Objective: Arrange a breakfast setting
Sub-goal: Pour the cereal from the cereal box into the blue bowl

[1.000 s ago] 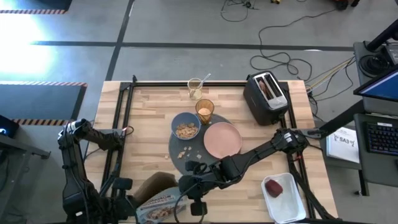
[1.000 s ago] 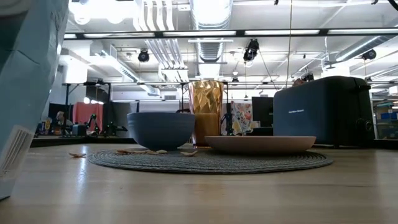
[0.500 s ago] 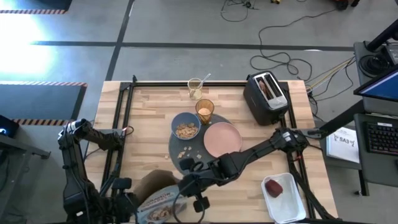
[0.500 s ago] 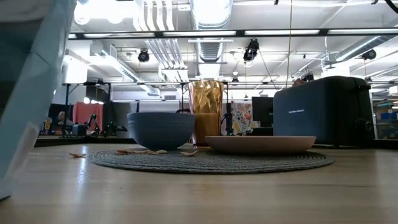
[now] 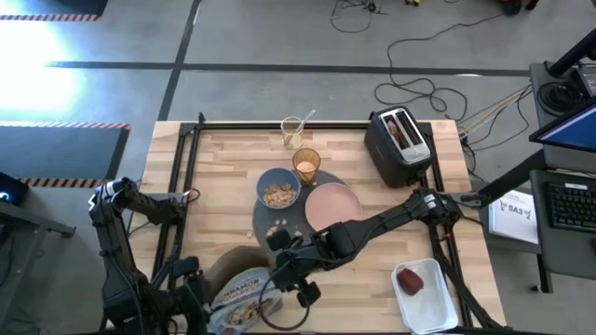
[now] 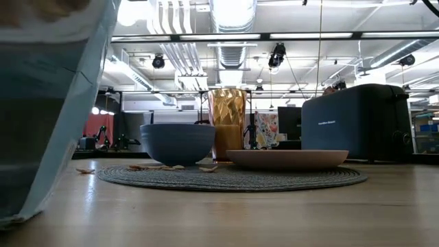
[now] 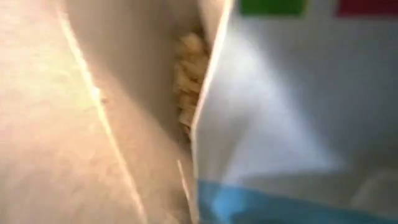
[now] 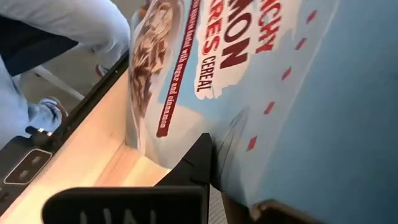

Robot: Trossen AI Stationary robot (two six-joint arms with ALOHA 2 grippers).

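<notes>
My right tool (image 5: 291,279) was held well above the near edge of the wooden bench (image 5: 223,177), one dark finger (image 8: 198,163) pressed against the printed face of the light-blue cereal bag (image 5: 244,302). I could not tell whether it was clamped on the bag or only pushing. My left tool (image 5: 191,288) was at the bag's open top, where loose cereal showed inside (image 7: 186,81); whether its fingers were together or apart I could not tell either.

The setting lay well apart behind: the small blue bowl (image 5: 277,189) with cereal, the amber tumbler (image 5: 306,165) just beside it and the pink plate (image 5: 332,207), all on the large round dark-grey mat (image 5: 272,223), where some flakes were already scattered.

My worry was the bag. It leaned, opening exposed, near the bench edge. A slipping finger could have tipped it, I judged, spilling more cereal or sending it off the edge.
</notes>
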